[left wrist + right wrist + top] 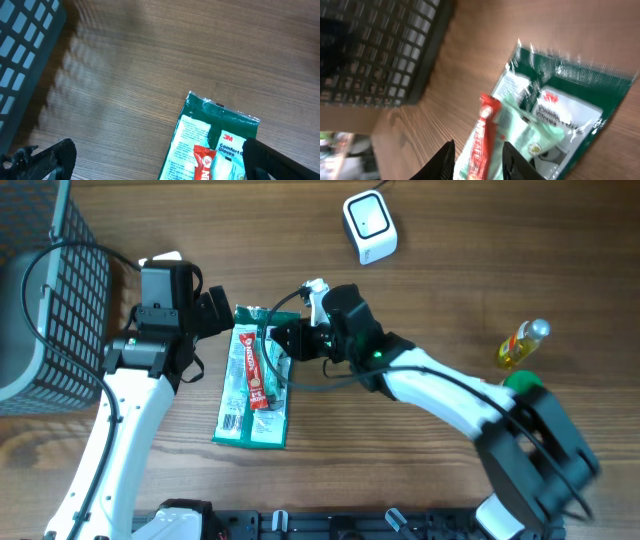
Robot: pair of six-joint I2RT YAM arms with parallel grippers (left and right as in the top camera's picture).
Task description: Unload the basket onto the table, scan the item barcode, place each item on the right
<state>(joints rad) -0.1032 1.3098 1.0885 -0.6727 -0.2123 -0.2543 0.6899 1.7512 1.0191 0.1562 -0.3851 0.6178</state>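
Left of the tabletop's middle, our right claw [479,145] hovers part-open near the red sachet [258,370] on the glove pack [240,415], left claw [159,150] wide and empty, so we reckon it could pinch both or drop one short of the scanner [370,225].

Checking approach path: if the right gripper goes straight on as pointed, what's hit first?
Likely the red sachet lying on the green glove pack, directly ahead of the open right gripper; depth is hard to judge.
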